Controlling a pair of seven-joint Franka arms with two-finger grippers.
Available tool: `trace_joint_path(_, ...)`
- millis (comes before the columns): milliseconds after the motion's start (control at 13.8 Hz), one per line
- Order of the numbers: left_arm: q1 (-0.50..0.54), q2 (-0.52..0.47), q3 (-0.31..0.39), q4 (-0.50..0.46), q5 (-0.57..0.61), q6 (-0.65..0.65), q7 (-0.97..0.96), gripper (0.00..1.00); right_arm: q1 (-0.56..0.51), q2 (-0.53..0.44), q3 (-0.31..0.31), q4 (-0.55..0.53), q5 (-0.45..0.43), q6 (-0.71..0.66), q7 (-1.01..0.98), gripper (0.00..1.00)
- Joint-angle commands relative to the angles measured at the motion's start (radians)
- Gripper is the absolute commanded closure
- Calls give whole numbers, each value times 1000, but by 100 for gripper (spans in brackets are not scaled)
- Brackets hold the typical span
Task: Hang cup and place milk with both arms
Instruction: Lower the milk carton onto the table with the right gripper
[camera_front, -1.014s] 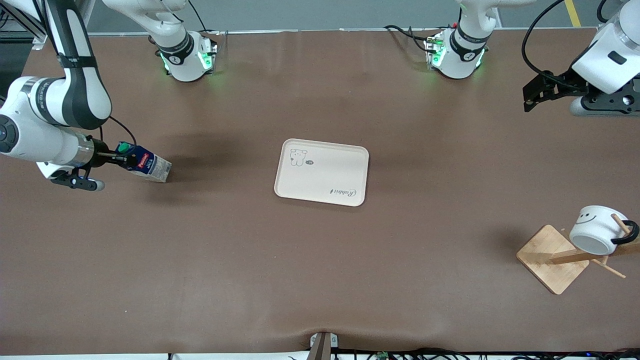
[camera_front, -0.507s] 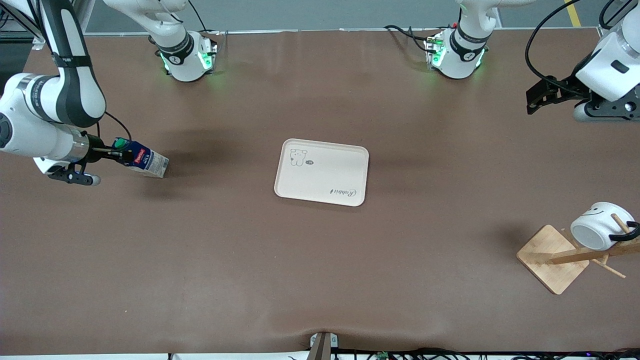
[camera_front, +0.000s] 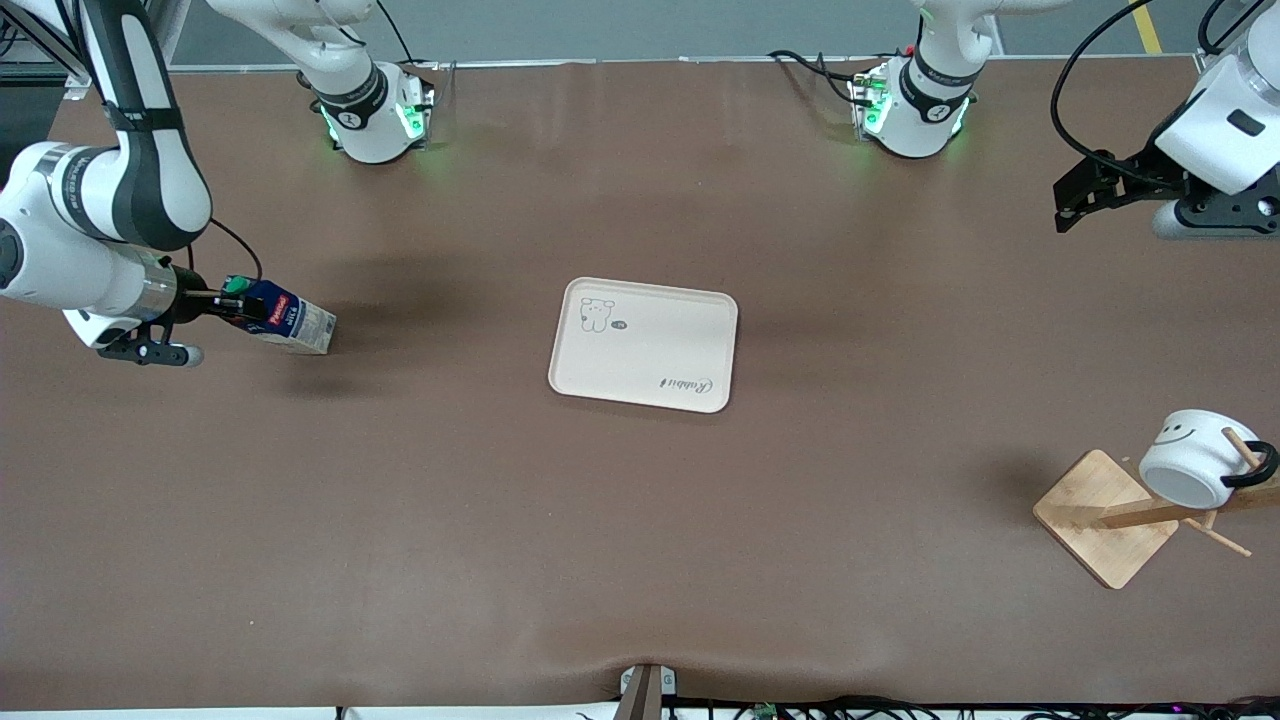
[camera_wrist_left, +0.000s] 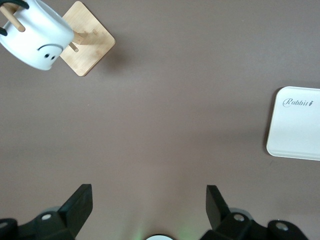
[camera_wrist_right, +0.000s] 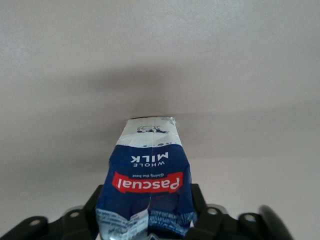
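The milk, a dark-blue carton with a red label and green cap, is tilted on its side in my right gripper, which is opening at its cap end near the right arm's end of the table. In the right wrist view the milk fills the space between the fingers. The cup, white with a smiley face, hangs by its black handle on a peg of the wooden rack. My left gripper is open and empty in the air over the left arm's end of the table; its wrist view shows the cup.
A cream tray with a small drawing lies at the middle of the table; its edge shows in the left wrist view. The two arm bases with green lights stand along the table edge farthest from the front camera.
My right gripper has opened a little more around the milk. The cup has swung on its peg. My left gripper has shifted slightly.
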Motion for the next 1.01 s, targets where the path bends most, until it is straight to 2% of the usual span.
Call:
trace_joint_path(0,5,-13,-3,-16,-6,16,10,0,-35,-16,19,-6,-9,4,-22,0)
trace_joint_path(217,3,-13,-3,-12,-6,19,9,0,-35,-14,19,61,-9,-126,-22,0)
trace_joint_path(362,0,-10,-3,-15,-6,30,9,0,-34,-7,19,147,-9,-243,-22,0)
trace_joint_path(580,3,-11,-4,-13,-6,31,9,0,-31,-7,21,223,-9,-322,-20,0)
trace_joint_path(652,5,-11,-4,-13,-6,33,10,0,-28,-13,23,264,-12,-387,-11,0)
trace_joint_path(797,5,-10,-3,-13,-6,45,10,0,-23,28,24,356,-23,-547,-8,0)
trace_joint_path(942,3,-10,-3,-13,-6,48,10,0,-15,64,26,442,-25,-604,-10,0)
